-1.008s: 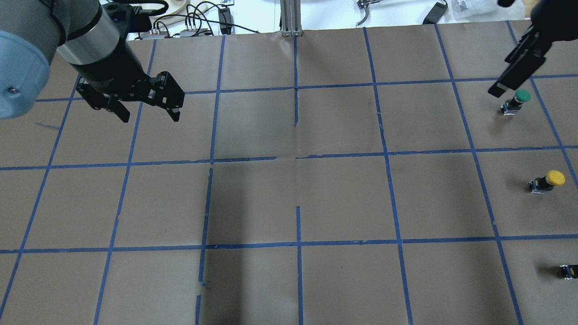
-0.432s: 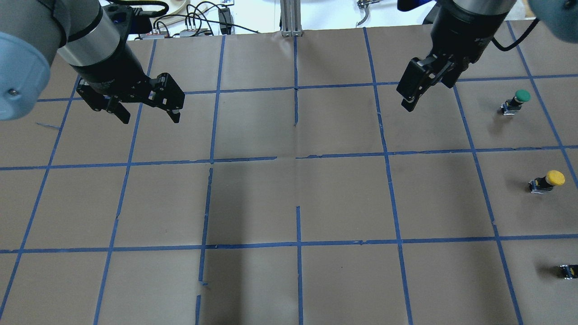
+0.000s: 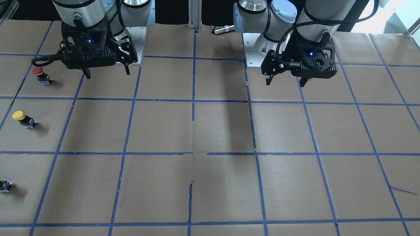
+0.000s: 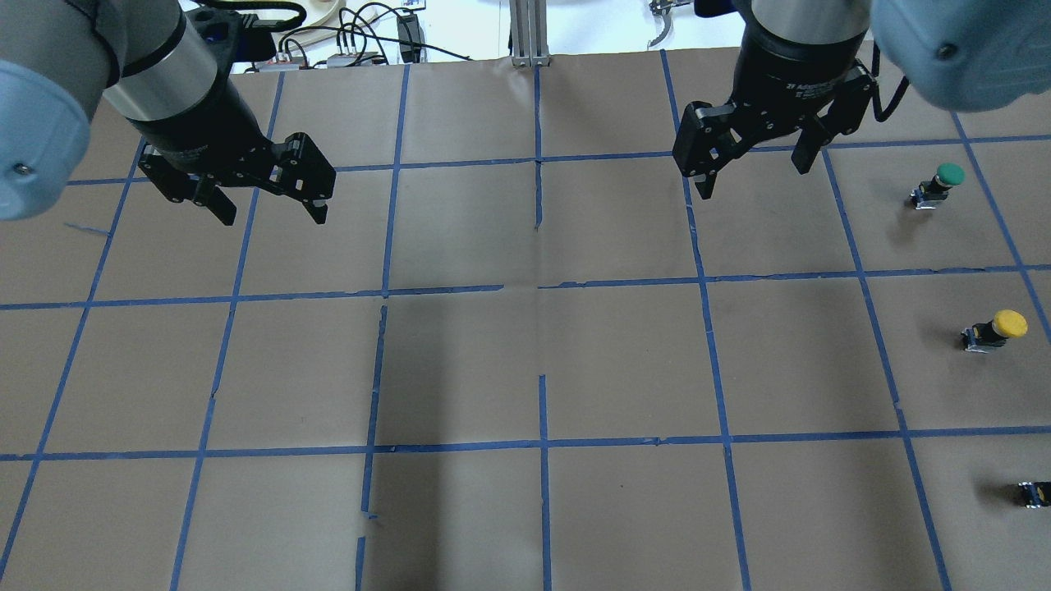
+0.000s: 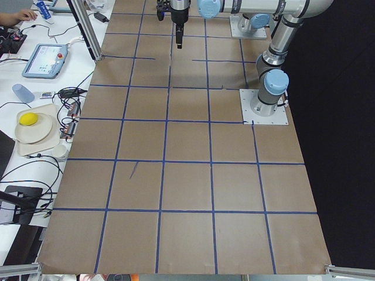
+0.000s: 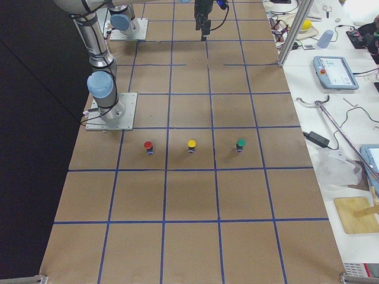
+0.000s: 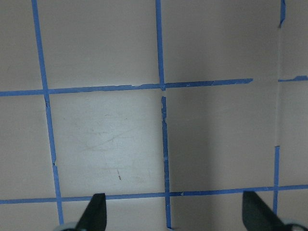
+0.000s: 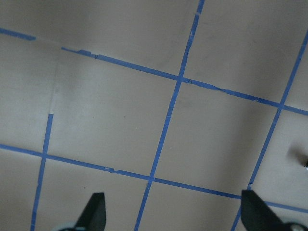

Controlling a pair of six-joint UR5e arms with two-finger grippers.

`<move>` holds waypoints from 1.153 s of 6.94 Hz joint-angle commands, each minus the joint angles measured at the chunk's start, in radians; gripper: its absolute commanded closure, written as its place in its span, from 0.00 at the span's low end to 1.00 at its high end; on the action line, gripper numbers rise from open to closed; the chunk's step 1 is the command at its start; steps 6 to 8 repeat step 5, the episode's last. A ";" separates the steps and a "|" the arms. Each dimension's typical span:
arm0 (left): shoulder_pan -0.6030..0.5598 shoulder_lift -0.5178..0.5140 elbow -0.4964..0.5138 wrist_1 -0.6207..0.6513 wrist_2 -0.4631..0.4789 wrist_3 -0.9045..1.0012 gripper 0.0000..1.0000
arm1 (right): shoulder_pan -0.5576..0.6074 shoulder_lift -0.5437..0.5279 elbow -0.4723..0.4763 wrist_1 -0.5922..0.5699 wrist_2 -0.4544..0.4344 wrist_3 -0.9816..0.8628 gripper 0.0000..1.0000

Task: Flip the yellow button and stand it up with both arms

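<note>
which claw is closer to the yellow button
Right. The right claw hovers over the yellow button's half of the table, nearer the middle; the left claw hovers over the opposite half.

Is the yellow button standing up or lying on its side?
Upright: the yellow button rests on its black body, cap on top.

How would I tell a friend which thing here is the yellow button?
On the brown table with the blue tape grid, look near the base of the robot's right arm, where three push buttons sit in a row. The yellow button is the middle one, between a red-capped button and a green-capped button; only its cap is yellow.
</note>
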 commanded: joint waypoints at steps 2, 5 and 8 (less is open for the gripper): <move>0.000 0.000 -0.003 0.001 0.000 0.000 0.01 | 0.005 0.003 0.008 -0.072 0.002 0.098 0.01; 0.002 0.000 -0.004 0.001 0.000 0.000 0.01 | 0.000 0.008 0.015 -0.072 0.056 0.098 0.01; 0.002 0.000 -0.004 0.001 0.000 0.000 0.01 | 0.000 0.008 0.015 -0.072 0.056 0.098 0.01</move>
